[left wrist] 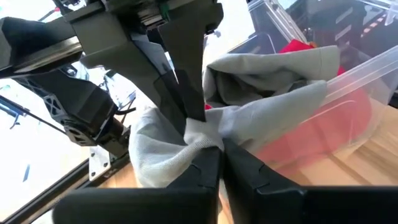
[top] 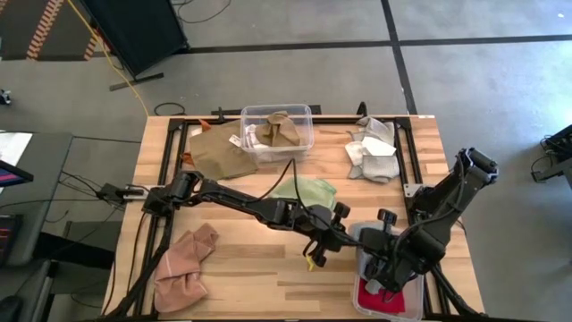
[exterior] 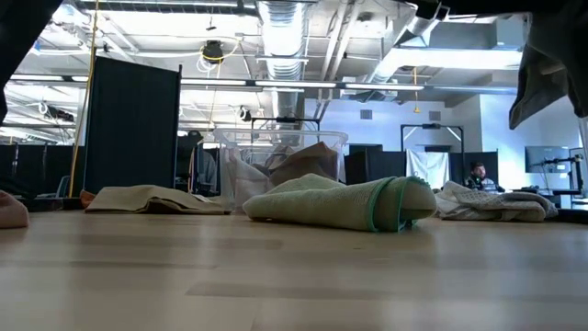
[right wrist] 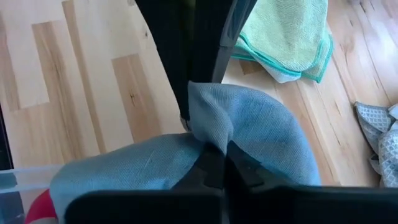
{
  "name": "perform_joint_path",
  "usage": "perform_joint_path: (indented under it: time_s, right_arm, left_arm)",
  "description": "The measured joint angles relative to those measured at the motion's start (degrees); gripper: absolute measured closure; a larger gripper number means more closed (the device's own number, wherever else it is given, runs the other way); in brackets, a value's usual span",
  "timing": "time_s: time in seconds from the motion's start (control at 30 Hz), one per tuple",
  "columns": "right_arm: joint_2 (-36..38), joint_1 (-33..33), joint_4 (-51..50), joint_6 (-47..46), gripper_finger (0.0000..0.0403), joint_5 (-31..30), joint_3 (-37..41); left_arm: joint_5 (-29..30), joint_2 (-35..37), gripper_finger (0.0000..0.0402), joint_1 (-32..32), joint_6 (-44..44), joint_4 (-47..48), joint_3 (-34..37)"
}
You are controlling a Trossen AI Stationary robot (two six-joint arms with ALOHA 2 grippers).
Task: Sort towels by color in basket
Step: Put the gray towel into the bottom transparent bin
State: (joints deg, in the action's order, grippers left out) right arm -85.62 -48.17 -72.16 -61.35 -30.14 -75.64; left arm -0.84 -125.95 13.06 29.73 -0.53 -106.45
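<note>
1. Both grippers, left gripper (left wrist: 221,163) and right gripper (right wrist: 214,163), clamped together on one grey towel (left wrist: 261,84), over the rim of the clear bin (top: 365,240) at the table's near right corner
2. Red towel (left wrist: 345,121) inside that bin
3. Green towel (top: 308,190) mid-table, bare wood between it and the pink towel (top: 186,259)

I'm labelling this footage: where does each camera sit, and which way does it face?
High: overhead, straight down on the table and both arms.
Low: table height, level past the green towel into the room; only dark arm parts show at top.
Left wrist: left gripper and right gripper both pinch the grey towel.
Right wrist: shares that grey towel.
</note>
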Motion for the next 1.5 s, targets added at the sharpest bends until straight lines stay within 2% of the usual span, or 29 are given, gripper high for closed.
perform_joint_path:
  time_s: [0.2,0.4,0.53,0.63,0.83,1.03,1.2,1.5]
  right_arm:
    - [0.0,-1.4,-1.8,-1.9,0.0386,-0.4,-0.2]
    - [0.0,-4.9,-7.6,-6.9,0.0386,-3.4,-4.1]
    - [0.1,-7.7,-8.5,-8.2,0.0386,-4.1,-7.6]
    - [0.1,-9.8,-8.4,-10.6,0.0386,-2.8,-9.3]
    - [0.1,-15.1,-6.7,-21.8,0.0386,4.9,-9.2]
    - [0.1,-18.6,0.9,-30.4,0.0387,8.7,-3.0]
    - [0.0,-17.7,9.9,-31.4,0.0387,10.7,5.6]
    - [0.0,-11.5,25.5,-26.8,0.0376,16.7,18.1]
  left_arm:
    - [-0.1,0.0,0.0307,0.1,-0.1,1.8,0.0]
    - [1.0,0.0,0.0217,0.1,-1.5,3.4,0.0]
    - [2.2,0.7,0.0184,0.1,-1.7,7.0,-0.1]
    - [2.6,1.6,0.0181,0.0,-2.6,12.0,-0.1]
    - [2.7,3.3,0.0181,-0.6,-5.4,28.7,-0.1]
    - [2.8,3.5,0.0181,-0.7,-7.4,40.9,0.0]
    - [2.8,3.5,0.0181,-0.7,-7.5,45.7,0.0]
    - [2.8,3.5,0.0181,-0.7,-7.5,50.2,0.0]
